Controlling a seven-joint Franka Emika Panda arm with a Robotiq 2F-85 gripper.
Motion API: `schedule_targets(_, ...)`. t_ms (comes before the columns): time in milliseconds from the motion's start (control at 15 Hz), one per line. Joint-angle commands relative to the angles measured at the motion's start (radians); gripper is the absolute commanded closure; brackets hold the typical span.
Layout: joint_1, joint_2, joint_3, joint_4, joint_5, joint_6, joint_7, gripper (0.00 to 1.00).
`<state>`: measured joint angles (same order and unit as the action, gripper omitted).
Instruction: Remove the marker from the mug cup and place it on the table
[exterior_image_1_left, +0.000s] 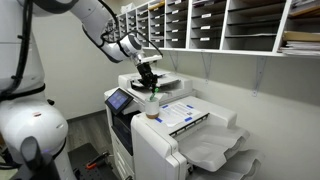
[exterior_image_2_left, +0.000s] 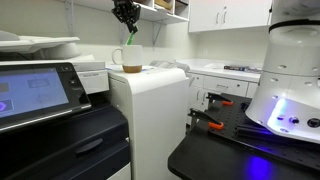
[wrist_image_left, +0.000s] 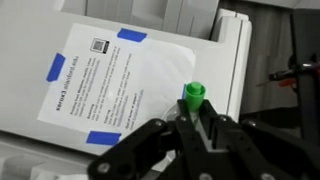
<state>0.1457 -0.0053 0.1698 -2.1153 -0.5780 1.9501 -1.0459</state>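
Wrist view, items left to right: printed sheet (wrist_image_left: 110, 85), held by blue tape tabs (wrist_image_left: 56, 67) to the table (wrist_image_left: 25, 60), a flat white copier top. Green marker (wrist_image_left: 194, 93), cap seen end-on, just right of the sheet. Gripper (wrist_image_left: 196, 125), dark linkages rising from the lower edge, with fingers (wrist_image_left: 228, 135) close on either side of the marker. They pinch it. The mug cup is mostly hidden in this view.

In an exterior view, items left to right: white robot base (exterior_image_1_left: 30, 130). Dark control panel (exterior_image_1_left: 120, 100) on the copier front. Gripper (exterior_image_1_left: 148, 75) pointing down over the table (exterior_image_1_left: 200, 118). Marker (exterior_image_1_left: 152, 91) tilted, its lower end inside the mug cup (exterior_image_1_left: 152, 108), which stands on the table near the panel-side edge. Taped sheet (exterior_image_1_left: 182, 115) just beside the cup. Wall pigeonhole shelves (exterior_image_1_left: 220, 25) above and behind.

In an exterior view, items left to right: control panel (exterior_image_2_left: 30, 95). Gripper (exterior_image_2_left: 126, 14) at the top edge, directly above the cup. Marker (exterior_image_2_left: 128, 40) leaning in the mug cup (exterior_image_2_left: 131, 62) (pale upper part, tan lower band, handle on the left), its upper end reaching the fingertips. Table (exterior_image_2_left: 150, 75) beneath the cup. Robot base (exterior_image_2_left: 295, 70) at far right on a dark platform (exterior_image_2_left: 230, 150).
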Motion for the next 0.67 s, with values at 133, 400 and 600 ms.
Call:
schedule_targets(133, -0.045, -0.151, -0.094, -0.025, 0.205, 0.006, -0.043, 0.95)
schedule_targets(400, -0.089, -0.114, -0.166, 0.005, 0.284, 0.057, 0.061, 0.95)
schedule_targets(600, -0.119, -0.017, -0.196, 0.021, 0.319, 0.206, 0.159, 0.95)
